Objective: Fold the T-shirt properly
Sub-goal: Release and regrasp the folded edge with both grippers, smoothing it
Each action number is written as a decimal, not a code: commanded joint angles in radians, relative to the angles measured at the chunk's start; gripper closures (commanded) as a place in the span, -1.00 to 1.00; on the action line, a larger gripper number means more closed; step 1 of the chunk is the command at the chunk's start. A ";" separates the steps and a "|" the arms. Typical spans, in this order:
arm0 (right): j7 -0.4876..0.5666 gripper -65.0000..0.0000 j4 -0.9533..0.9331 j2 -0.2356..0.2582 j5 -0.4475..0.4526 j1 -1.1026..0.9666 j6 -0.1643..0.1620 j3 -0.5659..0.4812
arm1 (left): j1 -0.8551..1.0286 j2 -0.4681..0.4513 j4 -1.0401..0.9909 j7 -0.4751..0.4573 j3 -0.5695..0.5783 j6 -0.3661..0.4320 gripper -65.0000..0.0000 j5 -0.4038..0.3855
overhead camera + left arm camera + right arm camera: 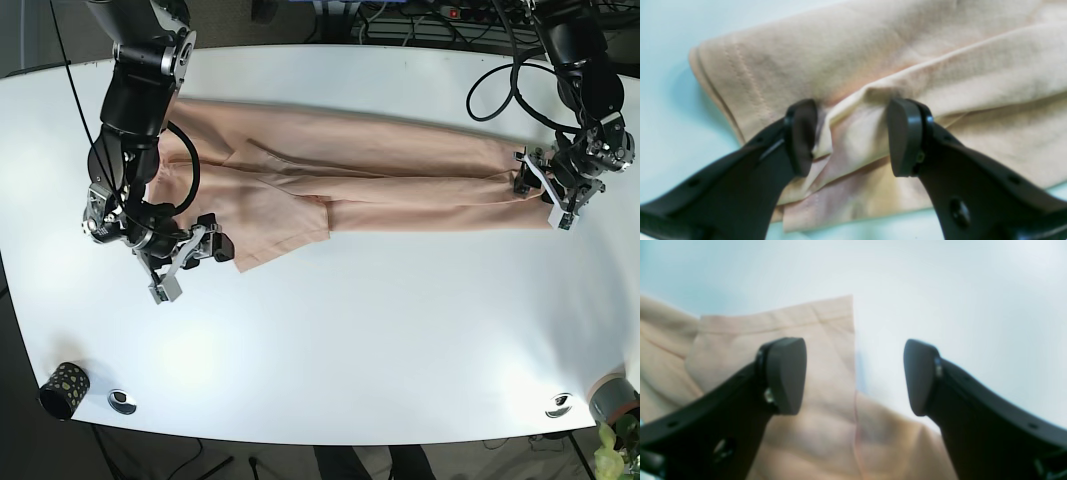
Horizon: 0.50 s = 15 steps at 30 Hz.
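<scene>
A peach T-shirt [380, 175] lies folded lengthwise in a long band across the far half of the white table [380, 330]. One end flap [285, 225] sticks out toward the front at the left. In the left wrist view, my left gripper [851, 135] is open and straddles a raised fold of the T-shirt [873, 56] near its hemmed end. It sits at the band's right end in the base view [533, 183]. My right gripper [855, 376] is open at the flap's straight edge, with one finger [786, 373] over the cloth [826, 350] and the other over bare table. The base view shows it by the flap [212, 243].
A small patterned cup [62, 388] stands at the front left corner with a round metal fitting [122, 401] beside it. Another fitting [558, 405] and a grey cup [618, 398] sit at the front right. Cables [500, 80] trail over the back right edge.
</scene>
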 commanded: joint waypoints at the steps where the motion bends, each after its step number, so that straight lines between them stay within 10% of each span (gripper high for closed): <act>1: 0.032 -0.34 -0.045 0.007 0.018 0.034 0.008 0.001 | 0.006 -0.003 0.000 0.057 0.002 -0.001 0.02 0.030; 15: 0.126 -0.34 -0.088 -0.061 0.018 0.026 0.008 -0.149 | 0.006 -0.003 0.000 0.055 0.002 -0.001 0.03 0.030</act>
